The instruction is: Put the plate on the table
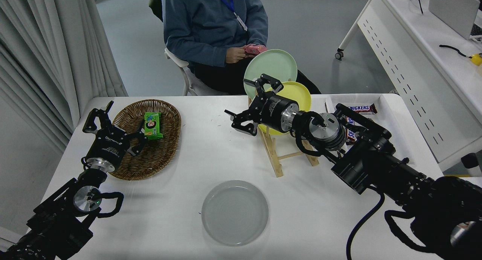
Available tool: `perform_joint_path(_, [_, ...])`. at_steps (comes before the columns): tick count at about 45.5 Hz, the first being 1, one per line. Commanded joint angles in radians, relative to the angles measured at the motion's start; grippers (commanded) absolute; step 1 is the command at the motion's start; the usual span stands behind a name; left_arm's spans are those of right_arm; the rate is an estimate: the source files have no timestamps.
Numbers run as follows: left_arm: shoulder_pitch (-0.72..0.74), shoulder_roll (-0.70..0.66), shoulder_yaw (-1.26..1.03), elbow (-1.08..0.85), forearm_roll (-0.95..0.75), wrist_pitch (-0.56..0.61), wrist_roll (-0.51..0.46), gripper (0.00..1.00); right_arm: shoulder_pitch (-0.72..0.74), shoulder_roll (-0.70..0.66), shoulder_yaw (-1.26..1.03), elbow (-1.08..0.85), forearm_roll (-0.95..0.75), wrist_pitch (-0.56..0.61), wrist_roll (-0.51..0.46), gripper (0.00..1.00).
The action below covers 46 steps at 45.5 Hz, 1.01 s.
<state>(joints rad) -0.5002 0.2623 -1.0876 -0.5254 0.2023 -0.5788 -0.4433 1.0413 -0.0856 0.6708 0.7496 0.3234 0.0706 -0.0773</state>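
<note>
The plate (235, 212) flat on the table (211, 154) — well clear of right gripper's (251, 102) spread jaws.

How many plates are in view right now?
3. The light-grey plate lies flat on the white table; the yellow plate and pale green plate stand in the wooden rack, partly behind the right gripper.
</note>
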Motion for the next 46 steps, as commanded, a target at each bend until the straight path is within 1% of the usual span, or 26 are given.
perform_joint_path(1, [0.000,0.000,0.000,-0.001,0.000,-0.001,0.000,1.00,0.065,-0.184,0.030,-0.021,-0.037,0.087,0.071,1.00])
perform_joint_path(5, [0.000,0.000,0.000,-0.001,0.000,-0.001,0.000,1.00,0.059,-0.258,0.023,-0.088,-0.043,0.124,0.071,1.00])
perform_joint_path(11, [0.000,0.000,0.000,-0.001,0.000,0.000,0.000,1.00,0.019,-0.286,0.018,-0.232,-0.040,0.144,0.071,1.00])
perform_joint_path(13, [0.000,0.000,0.000,-0.001,0.000,-0.001,0.000,1.00,-0.007,-0.284,0.021,-0.271,-0.041,0.176,0.073,1.00])
perform_joint_path(14, [0.000,0.000,0.000,-0.001,0.000,0.000,0.000,1.00,-0.041,-0.283,0.023,-0.289,-0.041,0.213,0.073,1.00])
perform_joint_path(19, [0.000,0.000,0.000,-0.001,0.000,0.000,0.000,1.00,-0.154,-0.292,0.049,-0.294,-0.040,0.261,0.094,1.00])
perform_joint_path(23, [0.000,0.000,0.000,0.001,0.000,-0.001,0.000,1.00,-0.208,-0.309,0.127,-0.309,-0.029,0.258,0.122,1.00])
perform_joint_path(30, [0.000,0.000,0.000,-0.001,0.000,0.000,0.000,1.00,-0.309,-0.313,0.188,-0.340,-0.026,0.259,0.125,1.00])
perform_joint_path(37, [-0.001,0.000,0.000,-0.001,0.000,0.000,-0.001,1.00,-0.339,-0.318,0.217,-0.374,-0.021,0.276,0.123,1.00])
perform_joint_path(42, [0.000,0.000,0.000,-0.001,0.000,0.000,0.000,1.00,-0.389,-0.322,0.216,-0.384,-0.032,0.356,0.123,1.00])
perform_joint_path(46, [0.000,0.000,0.000,0.001,0.000,0.000,0.000,1.00,-0.392,-0.322,0.226,-0.391,-0.033,0.365,0.125,1.00])
